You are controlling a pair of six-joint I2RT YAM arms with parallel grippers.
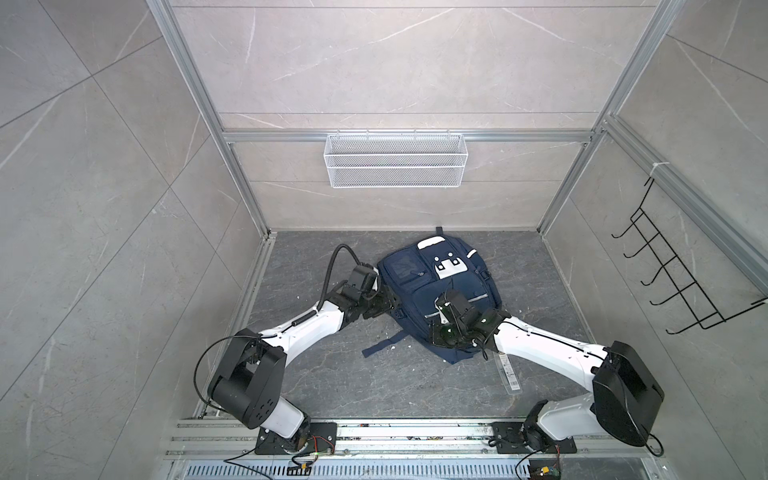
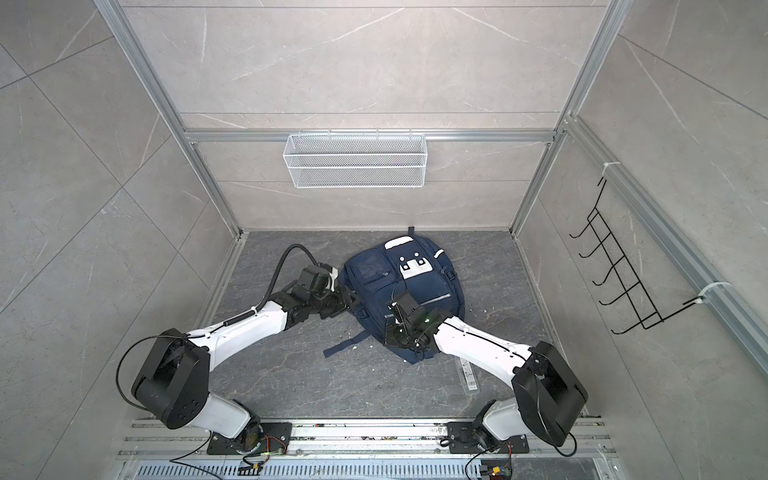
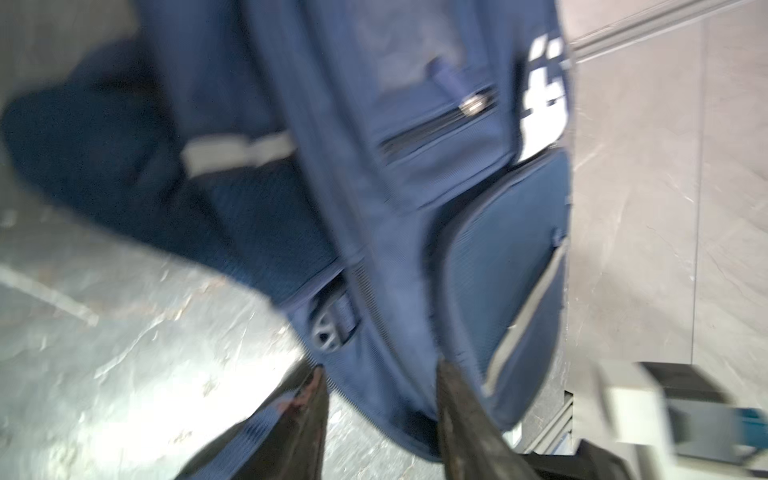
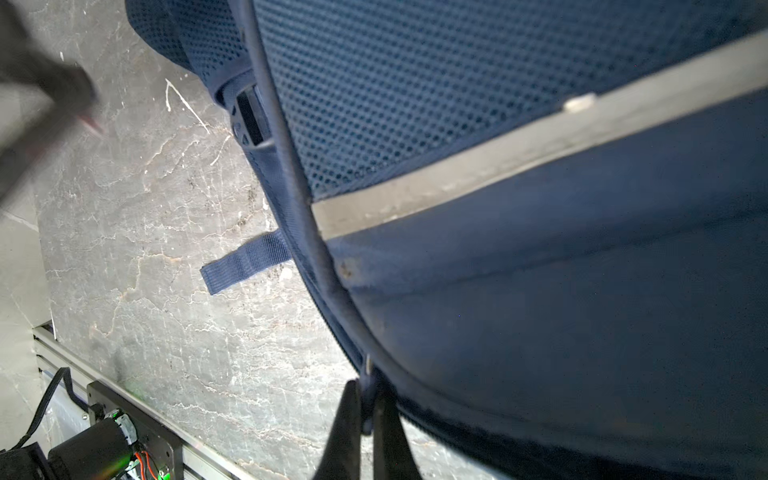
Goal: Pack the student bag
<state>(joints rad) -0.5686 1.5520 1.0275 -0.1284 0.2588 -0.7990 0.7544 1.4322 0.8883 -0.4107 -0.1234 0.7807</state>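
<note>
The student bag [image 1: 415, 286] [image 2: 432, 286], a navy backpack with white patches and a silver stripe, lies flat on the dark floor in both top views. My left gripper [image 1: 390, 305] [image 3: 380, 370] is at the bag's left edge, open, with the bag's side [image 3: 478, 174] beyond its spread fingers. Low on the bag's near end, my right gripper [image 1: 436, 336] [image 4: 365, 390] is shut on a small zipper pull at the seam of the bag [image 4: 540, 311]. The left wrist view is blurred.
A loose navy strap [image 1: 382, 345] trails on the floor toward the front. A clear flat ruler [image 1: 509, 372] lies under the right arm. A white wire basket [image 1: 395, 160] hangs on the back wall and a black hook rack [image 1: 665, 270] on the right wall.
</note>
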